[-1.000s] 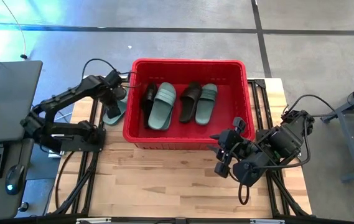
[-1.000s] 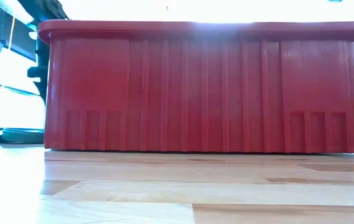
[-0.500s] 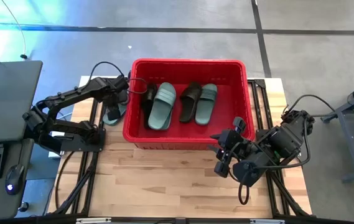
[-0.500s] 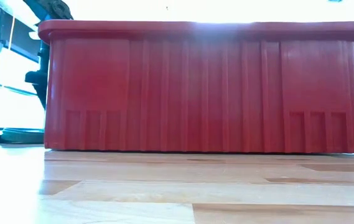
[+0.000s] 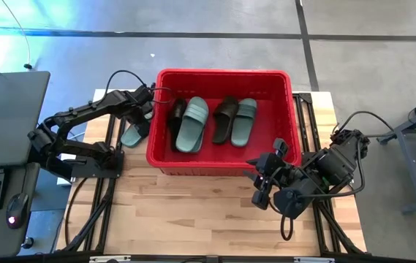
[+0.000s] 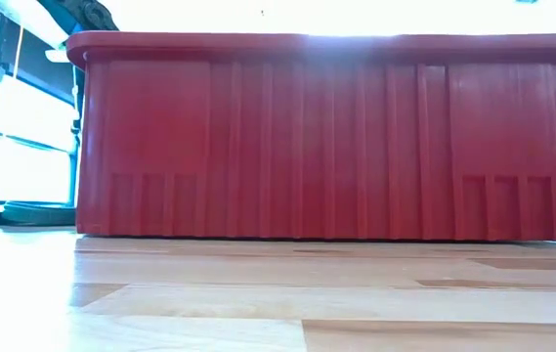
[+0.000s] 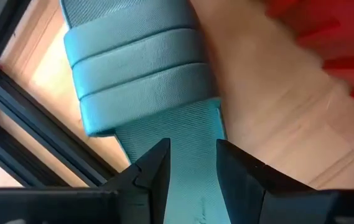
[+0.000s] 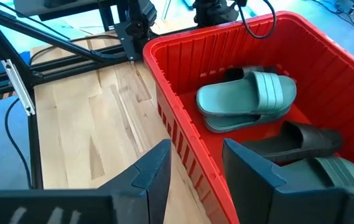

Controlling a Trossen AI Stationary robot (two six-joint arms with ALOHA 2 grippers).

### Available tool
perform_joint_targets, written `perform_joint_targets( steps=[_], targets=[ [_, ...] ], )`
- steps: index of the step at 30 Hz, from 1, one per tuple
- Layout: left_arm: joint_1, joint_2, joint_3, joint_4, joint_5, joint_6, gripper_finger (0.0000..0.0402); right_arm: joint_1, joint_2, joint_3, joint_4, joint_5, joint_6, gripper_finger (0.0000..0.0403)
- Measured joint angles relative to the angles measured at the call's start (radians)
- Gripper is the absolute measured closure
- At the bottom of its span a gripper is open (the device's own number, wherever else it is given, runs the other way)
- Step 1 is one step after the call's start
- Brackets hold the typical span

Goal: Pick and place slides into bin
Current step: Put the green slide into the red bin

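We record five slides lying in the bin (image 5: pixel 222 77): three sage-green ones (image 5: pixel 191 126) (image 5: pixel 243 121) and two black ones, of which one (image 5: pixel 224 119) sits between the greens. A further sage-green slide (image 5: pixel 134 134) remains outside, on the surface (image 5: pixel 208 212) just beside the bin's left wall, under the left arm.

The left end effector (image 7: pixel 192 163) stands directly over this slide, its fingers parted over the footbed close to the strap; we cannot tell whether they bear on the rubber, and nothing is clamped. The right end effector (image 5: pixel 261 181) hangs near the bin's front right corner, jaws apart and empty, facing across the bin.

In our judgement the slide is light, rubbery and pliant, so it should flex rather than break. The textured footbed ought to give fair friction. Pinching the thin heel edge risks the slide drooping or twisting; the wide ribbed strap (image 7: pixel 136 62), or the sole edge close to it, looks the firmer hold, nearer the middle of the weight
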Motion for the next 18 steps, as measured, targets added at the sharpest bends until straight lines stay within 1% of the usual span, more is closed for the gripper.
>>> perform_joint_targets(
  steps=[7, 10, 14, 18],
  targets=[
    [0.0, 0.0, -0.002, -0.02, 0.011, -0.063, 0.0289, 0.001, 0.0, 0.0, 0.001, -0.032, 0.003, 0.0269],
    [0.0, 0.0, -0.035, -0.006, 0.031, -0.099, 0.0289, 0.001, 0.0, 0.0, 0.008, -0.032, 0.003, 0.0269],
    [0.007, -0.017, -0.102, 0.051, 0.04, -0.134, 0.0289, 0.001, 0.0, 0.0, 0.008, -0.032, 0.001, 0.0269],
    [0.042, -0.057, -0.145, 0.171, 0.118, -0.194, 0.0289, 0.001, 0.0, 0.0, 0.008, -0.032, 0.0, 0.0269]
  ],
)
